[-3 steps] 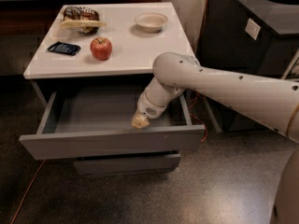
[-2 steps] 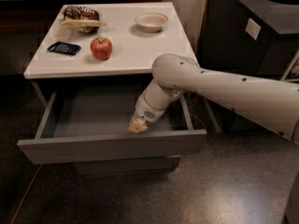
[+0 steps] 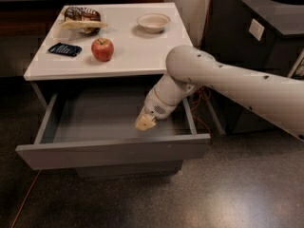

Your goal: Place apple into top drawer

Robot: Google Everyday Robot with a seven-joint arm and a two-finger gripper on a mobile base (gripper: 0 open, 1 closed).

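Your gripper (image 3: 145,122) hung inside the open top drawer (image 3: 109,152), open or closed I couldn't tell, while the apple (image 3: 102,49) sat on the desk (image 3: 142,56), probably firm, light and slick, so pinch across its middle.

apple (image 3: 102,49) on cabinet (image 3: 142,56), jaws in top drawer (image 3: 114,151)

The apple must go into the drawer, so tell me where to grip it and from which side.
Probably grip the apple across its round middle, coming from above: it stands stem-up, touching nothing beside it. The pincer hangs inside the open top drawer.
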